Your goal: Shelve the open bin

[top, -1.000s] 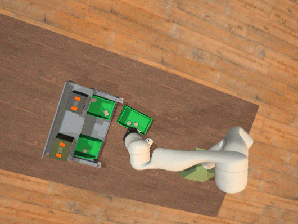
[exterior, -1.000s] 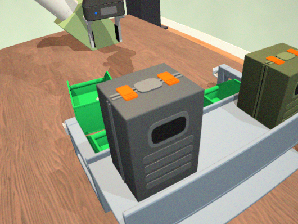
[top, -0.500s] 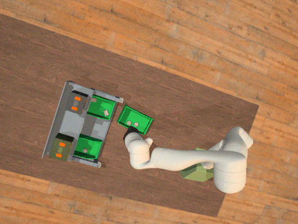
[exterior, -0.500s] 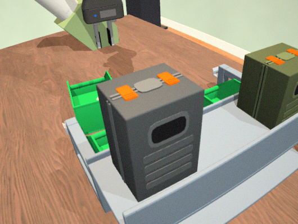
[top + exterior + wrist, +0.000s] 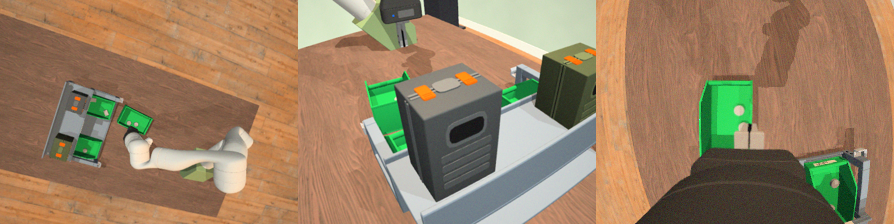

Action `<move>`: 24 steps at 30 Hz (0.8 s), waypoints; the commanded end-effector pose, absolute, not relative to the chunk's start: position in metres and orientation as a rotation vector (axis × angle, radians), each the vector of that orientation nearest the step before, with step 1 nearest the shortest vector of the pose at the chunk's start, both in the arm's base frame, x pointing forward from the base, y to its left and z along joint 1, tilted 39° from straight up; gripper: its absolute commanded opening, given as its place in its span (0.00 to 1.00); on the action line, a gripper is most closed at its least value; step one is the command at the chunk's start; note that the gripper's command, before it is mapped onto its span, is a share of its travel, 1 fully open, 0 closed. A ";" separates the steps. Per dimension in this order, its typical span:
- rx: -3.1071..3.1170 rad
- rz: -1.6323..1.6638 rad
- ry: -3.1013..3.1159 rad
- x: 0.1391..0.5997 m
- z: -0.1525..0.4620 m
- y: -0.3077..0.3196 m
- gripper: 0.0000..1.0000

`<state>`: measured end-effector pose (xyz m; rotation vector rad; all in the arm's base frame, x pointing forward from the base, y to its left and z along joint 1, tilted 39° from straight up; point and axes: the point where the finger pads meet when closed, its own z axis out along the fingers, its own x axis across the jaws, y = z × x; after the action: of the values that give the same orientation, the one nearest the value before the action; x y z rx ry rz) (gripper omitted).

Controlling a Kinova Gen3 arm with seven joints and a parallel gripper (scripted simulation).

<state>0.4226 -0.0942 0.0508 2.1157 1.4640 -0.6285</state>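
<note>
The open green bin (image 5: 135, 119) (image 5: 382, 108) (image 5: 724, 119) stands on the table just in front of the shelf, with two round tan parts (image 5: 132, 123) (image 5: 739, 110) in it. My gripper (image 5: 131, 130) (image 5: 402, 43) (image 5: 749, 132) is shut on nothing, its fingers pressed together. It hangs well above the bin's edge on the arm's side. The grey shelf (image 5: 71, 124) (image 5: 523, 132) holds two green bins (image 5: 100, 107) (image 5: 87, 146) (image 5: 829, 183), with an empty gap (image 5: 94, 126) between them.
A grey box (image 5: 77, 101) (image 5: 450, 126) and an olive box (image 5: 61, 147) (image 5: 568, 84), both with orange latches, stand on the shelf's top board. The arm's green pedestal (image 5: 197, 171) (image 5: 382, 31) stands at the table's right side.
</note>
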 end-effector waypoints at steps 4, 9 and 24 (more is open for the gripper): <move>2.115 -0.626 1.465 0.423 0.051 -0.094 0.00; 2.115 -0.626 1.465 0.423 0.051 -0.094 0.00; 2.115 -0.626 1.465 0.423 0.051 -0.094 0.55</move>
<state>0.4226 -0.0942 0.0508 2.1157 1.4640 -0.6285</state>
